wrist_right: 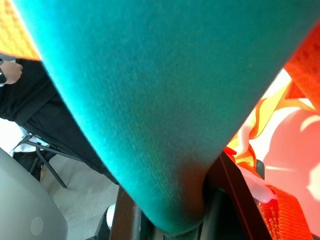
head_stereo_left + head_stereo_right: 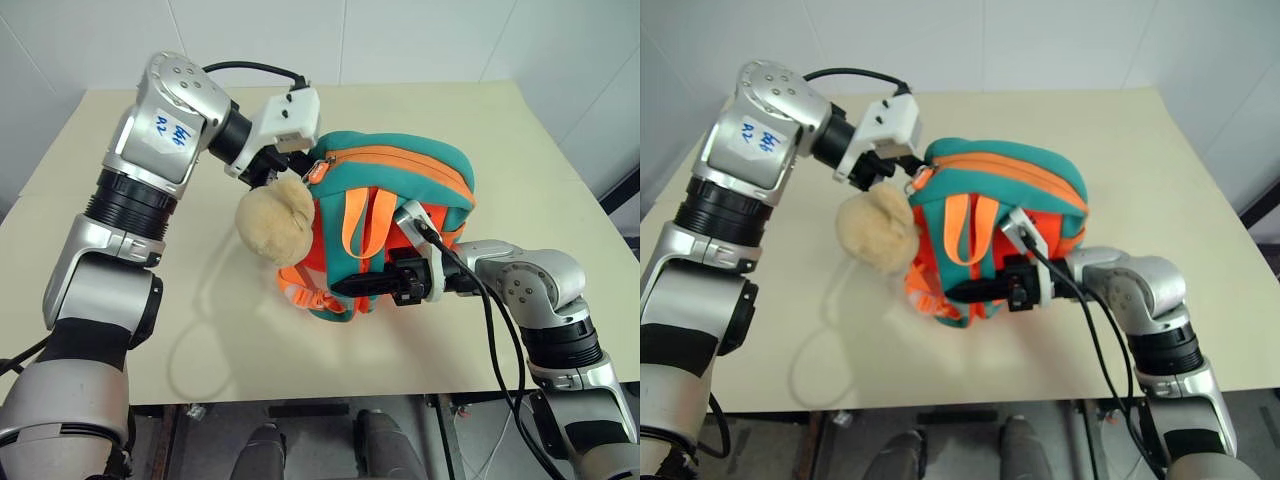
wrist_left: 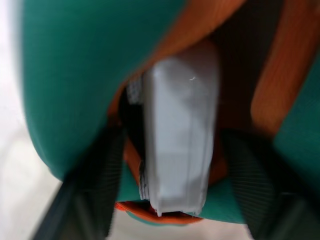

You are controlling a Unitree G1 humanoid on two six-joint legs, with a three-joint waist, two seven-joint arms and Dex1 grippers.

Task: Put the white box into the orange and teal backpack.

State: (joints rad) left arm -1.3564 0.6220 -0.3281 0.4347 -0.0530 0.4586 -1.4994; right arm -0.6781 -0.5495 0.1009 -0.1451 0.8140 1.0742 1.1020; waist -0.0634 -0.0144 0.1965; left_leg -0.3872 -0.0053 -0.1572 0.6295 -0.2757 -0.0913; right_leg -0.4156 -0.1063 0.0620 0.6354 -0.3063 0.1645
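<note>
An orange and teal backpack (image 2: 400,200) sits near the middle of a pale beige tabletop (image 2: 560,160), propped up with its zipped top edge facing up and away from the camera. A round beige plush toy (image 2: 273,222) hangs against the side of the backpack nearest the robot's left arm. Orange webbing loops (image 2: 358,222) drape down the front of the bag.

The left tool (image 2: 272,165) reaches in from the robot's left and meets the upper corner of the backpack, just above the plush toy. Seen from the left wrist, its two dark fingers (image 3: 92,190) stand wide apart on either side of a white box (image 3: 180,135). The box sits inside the backpack's opening, with teal fabric and orange lining around it; one narrow end faces the wrist camera. The fingers do not appear to press on the box.

The right tool (image 2: 385,285) comes in from the robot's right, low on the front of the backpack. Its fingers are closed narrow, pinching a fold of the bag's teal fabric (image 1: 165,115), which fills the space between them in the right wrist view.
</note>
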